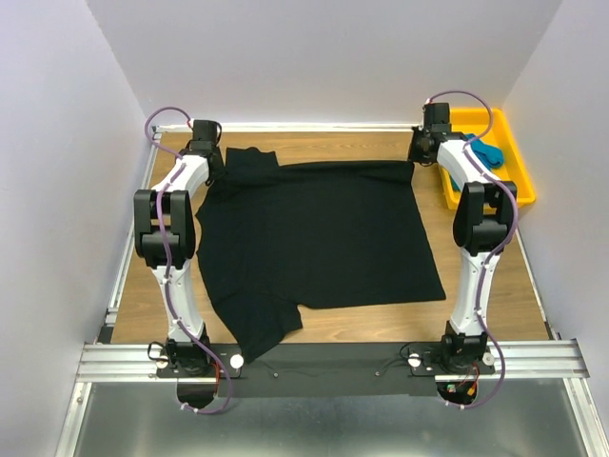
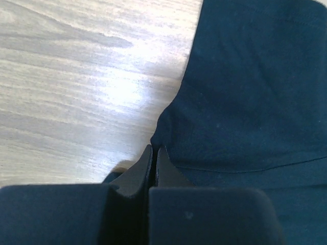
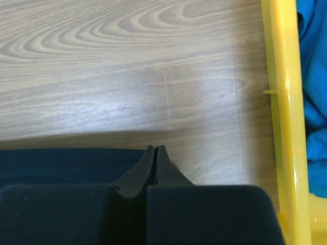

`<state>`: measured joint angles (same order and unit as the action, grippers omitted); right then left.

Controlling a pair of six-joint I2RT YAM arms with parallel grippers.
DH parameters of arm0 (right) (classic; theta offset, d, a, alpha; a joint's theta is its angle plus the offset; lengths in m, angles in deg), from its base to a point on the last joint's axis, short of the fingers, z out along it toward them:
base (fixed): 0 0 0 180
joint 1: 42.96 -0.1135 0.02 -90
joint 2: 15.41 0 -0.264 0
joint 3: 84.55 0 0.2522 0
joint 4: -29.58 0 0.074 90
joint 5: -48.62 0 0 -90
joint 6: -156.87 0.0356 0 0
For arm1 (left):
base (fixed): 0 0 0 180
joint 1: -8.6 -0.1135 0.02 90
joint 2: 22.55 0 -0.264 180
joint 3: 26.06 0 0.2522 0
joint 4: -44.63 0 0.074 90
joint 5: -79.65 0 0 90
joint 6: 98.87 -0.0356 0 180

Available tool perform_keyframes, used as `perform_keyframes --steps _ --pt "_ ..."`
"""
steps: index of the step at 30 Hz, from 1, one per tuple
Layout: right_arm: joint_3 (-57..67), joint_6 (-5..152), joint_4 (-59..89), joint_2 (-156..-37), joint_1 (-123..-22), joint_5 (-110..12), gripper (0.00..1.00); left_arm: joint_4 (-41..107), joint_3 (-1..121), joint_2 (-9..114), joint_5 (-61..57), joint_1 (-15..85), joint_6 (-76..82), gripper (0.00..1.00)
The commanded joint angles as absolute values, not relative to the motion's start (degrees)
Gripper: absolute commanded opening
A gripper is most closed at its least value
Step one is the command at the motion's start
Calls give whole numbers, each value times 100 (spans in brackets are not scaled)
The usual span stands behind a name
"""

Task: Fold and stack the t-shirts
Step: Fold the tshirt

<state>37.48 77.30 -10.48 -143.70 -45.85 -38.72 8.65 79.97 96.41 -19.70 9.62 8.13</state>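
The large black t-shirt lies spread flat across the wooden table, with one sleeve hanging towards the near edge. My left gripper is at its far left corner. In the left wrist view it is shut, with the black cloth bunching up into its tips. My right gripper is at the far right corner. In the right wrist view it is shut at the edge of the black cloth. The teal-blue t-shirt lies crumpled in the tray and also shows in the right wrist view.
A yellow plastic tray stands at the far right of the table, its rim just right of my right gripper. White walls enclose the table on three sides. Bare wood shows beyond the shirt's far edge.
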Motion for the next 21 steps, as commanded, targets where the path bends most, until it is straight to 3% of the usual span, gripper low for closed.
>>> perform_keyframes --steps 1,21 --pt "3486 7890 -1081 -13952 -4472 -3831 0 1021 7875 9294 -2002 904 801 0" --pt "2537 7917 -1081 -13152 -4348 -3989 1 1030 7041 8644 -2257 737 599 0"
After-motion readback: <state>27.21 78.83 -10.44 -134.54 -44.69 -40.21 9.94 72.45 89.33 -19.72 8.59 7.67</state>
